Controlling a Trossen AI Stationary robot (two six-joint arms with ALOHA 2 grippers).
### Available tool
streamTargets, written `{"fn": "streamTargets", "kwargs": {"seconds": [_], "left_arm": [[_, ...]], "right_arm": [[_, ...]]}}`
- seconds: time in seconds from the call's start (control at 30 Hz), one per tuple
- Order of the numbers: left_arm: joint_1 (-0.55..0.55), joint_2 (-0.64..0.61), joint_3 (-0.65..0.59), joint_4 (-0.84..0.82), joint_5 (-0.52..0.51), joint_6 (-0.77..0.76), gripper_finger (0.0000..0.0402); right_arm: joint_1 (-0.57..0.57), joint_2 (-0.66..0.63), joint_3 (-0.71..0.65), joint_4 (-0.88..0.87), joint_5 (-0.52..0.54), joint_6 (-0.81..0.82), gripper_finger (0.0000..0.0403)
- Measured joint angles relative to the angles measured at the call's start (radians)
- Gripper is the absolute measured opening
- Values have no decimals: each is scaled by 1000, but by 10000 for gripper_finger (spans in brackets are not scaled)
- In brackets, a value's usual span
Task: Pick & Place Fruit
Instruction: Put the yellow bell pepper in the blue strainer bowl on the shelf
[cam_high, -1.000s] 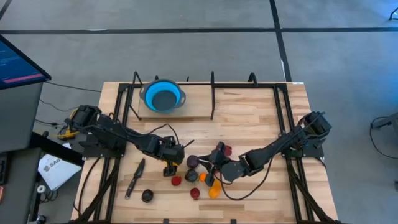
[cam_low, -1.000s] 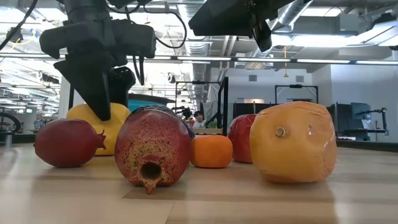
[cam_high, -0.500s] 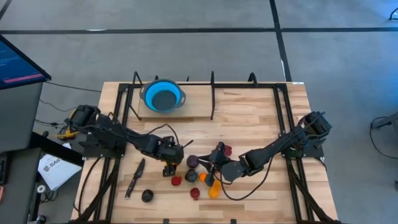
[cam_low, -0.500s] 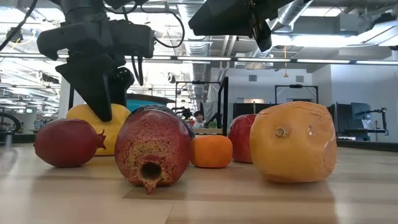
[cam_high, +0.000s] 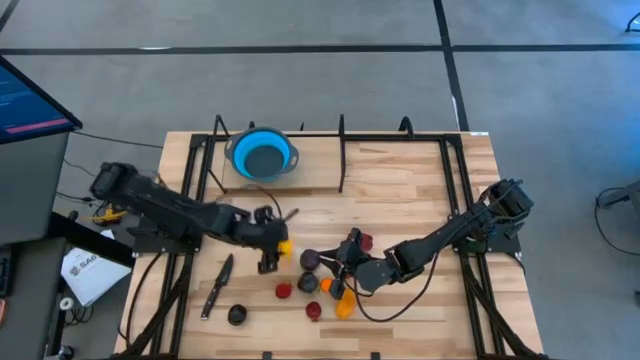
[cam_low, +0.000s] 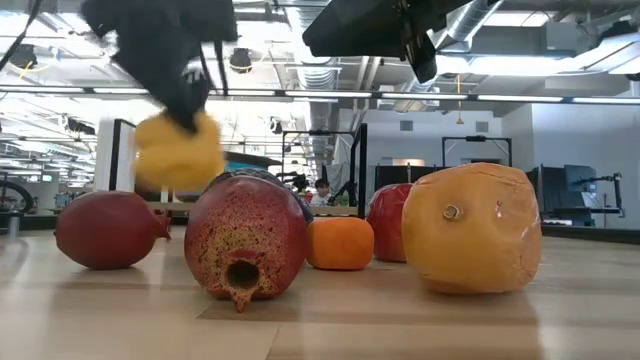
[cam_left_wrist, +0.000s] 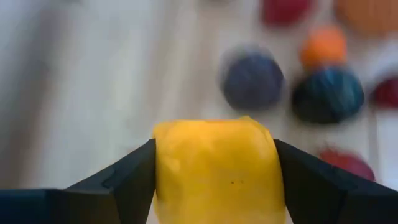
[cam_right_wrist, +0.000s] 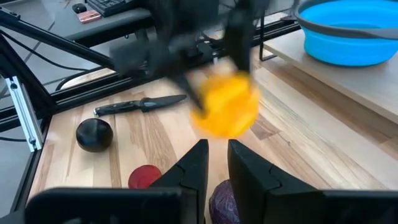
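My left gripper (cam_high: 275, 249) is shut on a yellow fruit (cam_left_wrist: 217, 165), which hangs above the table left of the fruit cluster (cam_low: 178, 150). On the table lie more fruit: a dark purple one (cam_high: 311, 260), red ones (cam_high: 284, 291) (cam_high: 362, 241), an orange one (cam_high: 326, 287), a yellow-orange one (cam_high: 344, 305) and a black one (cam_high: 237, 315). My right gripper (cam_high: 340, 262) hovers over the cluster with its fingers close together (cam_right_wrist: 216, 155) and nothing between them. My left gripper pinches the yellow fruit by two opposite sides (cam_left_wrist: 163, 174) between its two fingers (cam_left_wrist: 124, 183). The fingers come slanting down from the table's left. The fruit is lifted clear of the table.
A blue bowl with a grey rim (cam_high: 262, 155) stands at the far left of the board. A dark knife (cam_high: 218, 285) lies near the left front. Black frame rails (cam_high: 342, 150) run along the far edge and the sides.
My left gripper has taken the yellow fruit up off the table, rising and moving a little toward the table's far side. The fruit, which rested behind the red fruits, now hangs clear above them. The other fruits have stayed where they were.
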Motion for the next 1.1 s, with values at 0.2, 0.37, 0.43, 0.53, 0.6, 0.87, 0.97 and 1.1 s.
{"fn": "streamTargets", "kwargs": {"seconds": [0.2,0.37,0.43,0.53,0.6,0.87,0.97,1.1], "left_arm": [[49,-231,-25,162,-377,100,282],[255,-317,-142,473,-431,266,278],[358,-320,-195,576,-437,301,279],[496,-309,-273,718,-437,317,284],[565,-292,-315,800,-428,317,286],[702,-194,-437,969,-389,297,287],[720,-146,-450,1016,-386,296,288],[741,-78,-449,1046,-386,295,290]], "right_arm": [[0,0,0,4,0,-1,56],[-11,0,0,7,0,-2,56],[-11,0,0,14,0,-2,56],[-11,0,0,21,0,-2,56],[-10,0,0,23,0,-3,56],[-21,0,0,22,0,-6,56],[-24,0,0,23,-1,-7,56],[-23,0,0,26,-1,-7,56]]}}
